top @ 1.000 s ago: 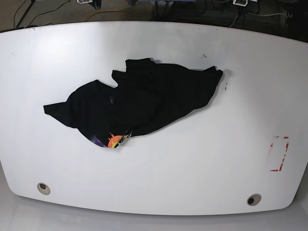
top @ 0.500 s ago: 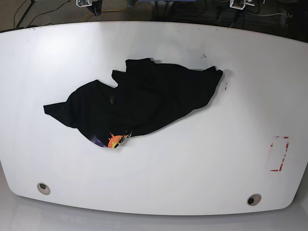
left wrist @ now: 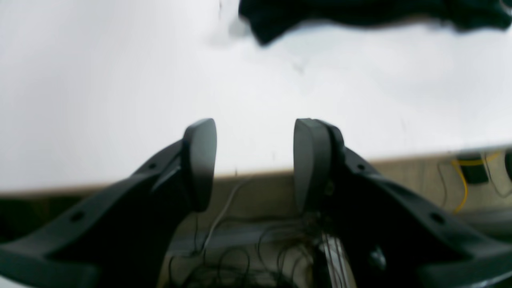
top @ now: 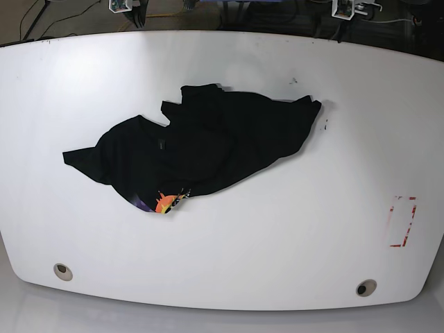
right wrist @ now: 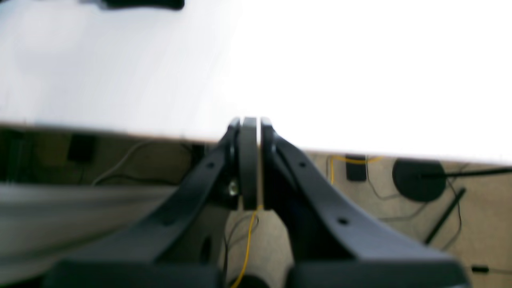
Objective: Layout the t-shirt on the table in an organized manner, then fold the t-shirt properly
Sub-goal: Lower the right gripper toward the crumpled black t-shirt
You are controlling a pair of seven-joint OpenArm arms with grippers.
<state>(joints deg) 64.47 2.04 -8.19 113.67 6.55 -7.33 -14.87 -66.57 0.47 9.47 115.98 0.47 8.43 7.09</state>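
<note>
Base view: the t-shirt (top: 201,149) lies crumpled in a heap on the table (top: 277,236), left of centre, clear of every edge. Black cloth is folded over itself; only a sliver of the orange flame graphic (top: 165,202) and a purple patch (top: 143,203) peeks out at its near hem. No lettering is readable. A red dashed rectangle mark (top: 402,222) sits near the table's right edge, well apart from the shirt. Two round metal grommets (top: 62,270) (top: 365,287) sit near the front corners. Small dark specks (top: 293,81) mark the glossy white top beyond the shirt. Nothing lies between the shirt and the table edges. Dark floor with cables (top: 62,14) runs behind the far edge. Both grippers show partly at the top edge here.

Left wrist view: the left gripper (left wrist: 255,160) hangs over the table edge, jaws parted with a clear gap, nothing between them. The fingers (left wrist: 200,160) are dark and blurred. A corner of the shirt (left wrist: 280,18) shows at the top, well apart from the jaws. Below the edge: beige floor, tangled black wires (left wrist: 224,248), a yellow cable (left wrist: 464,180).

Right wrist view: the right gripper (right wrist: 250,124) is pressed closed, holding nothing, at the table edge. The tabletop is overexposed. Floor below carries a yellow cable (right wrist: 244,248) and a round black base (right wrist: 418,180).
</note>
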